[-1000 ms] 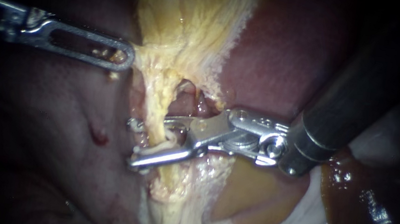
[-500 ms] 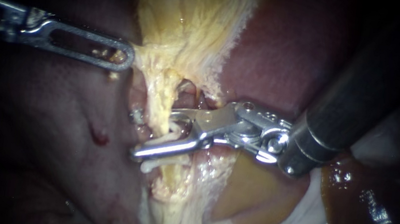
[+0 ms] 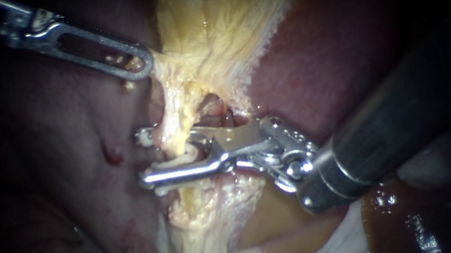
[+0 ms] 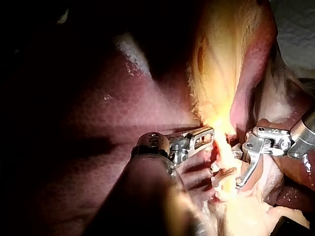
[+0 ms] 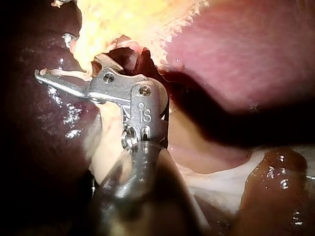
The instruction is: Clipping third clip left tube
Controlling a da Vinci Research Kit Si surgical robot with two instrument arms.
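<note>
Jaws of right instrument spread wide, straddling the left tube.

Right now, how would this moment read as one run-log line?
left instrument: shut on yellow tissue | right instrument: jaws open, astride tube

Liver: dark maroon, finely mottled, with one bright red spot. Fatty tissue: pale yellow, streaked lengthwise, with a whitish ragged fringe. Tube: cream-yellow. Clip: white. Left instrument: dull silver, yellow flecks at the tip. Right instrument: bright silver jaws, dark grey shaft with a lighter band. Membrane: white. Wet tissue beside it: glossy red-brown, white glints.
</note>
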